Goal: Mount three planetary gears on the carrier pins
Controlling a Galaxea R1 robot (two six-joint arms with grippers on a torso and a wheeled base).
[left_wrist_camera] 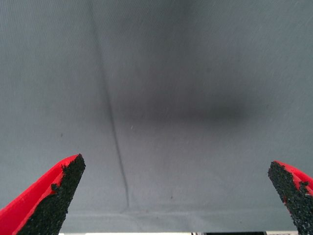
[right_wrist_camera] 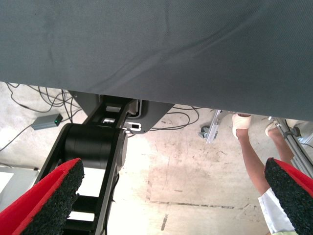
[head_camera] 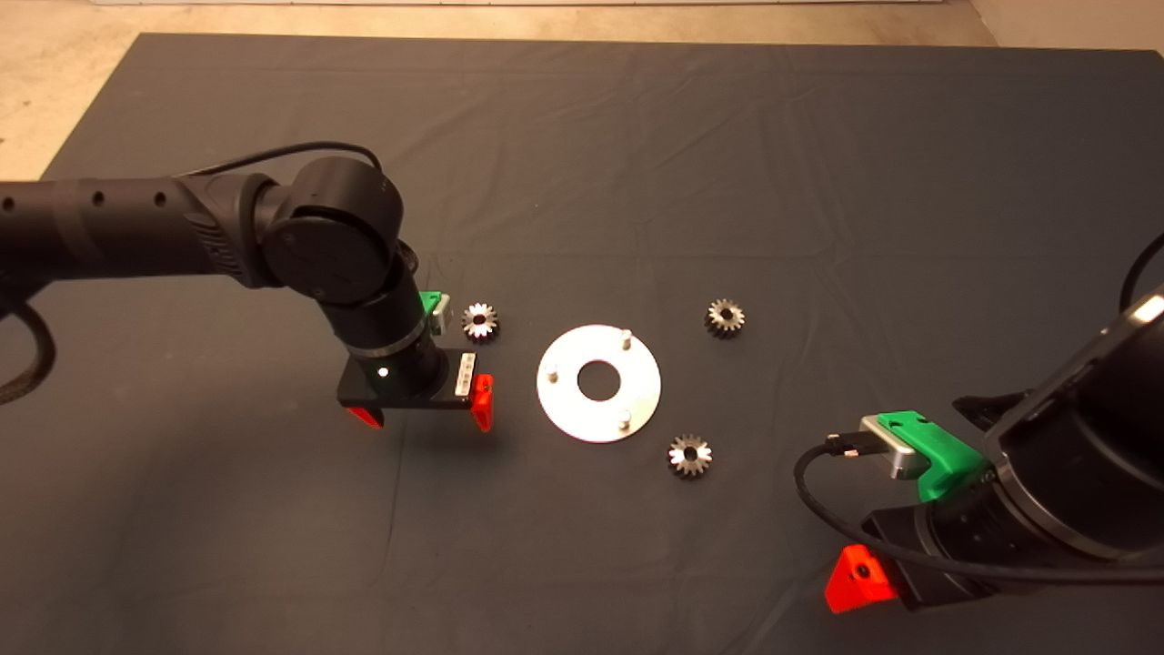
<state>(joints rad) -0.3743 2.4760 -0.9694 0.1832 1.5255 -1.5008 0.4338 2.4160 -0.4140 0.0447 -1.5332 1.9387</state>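
Note:
The shiny round disc (head_camera: 559, 405) lies flat mid-mat with three upright carrier pins (head_camera: 626, 338) around its centre hole, all bare. Three planetary gears lie loose on the mat: one left of the disc (head_camera: 480, 322), one at its upper right (head_camera: 725, 317), one at its lower right (head_camera: 689, 455). My left gripper (head_camera: 424, 414) hangs open and empty over bare mat, left of the disc and just below the left gear. In the left wrist view (left_wrist_camera: 176, 164) its fingers frame only mat. My right gripper (head_camera: 864, 582) waits open at the lower right edge.
The dark mat (head_camera: 582, 136) has shallow creases. The right wrist view (right_wrist_camera: 173, 169) looks past the mat's edge at the floor, with cables, the robot base (right_wrist_camera: 93, 147) and a person's legs (right_wrist_camera: 249, 152).

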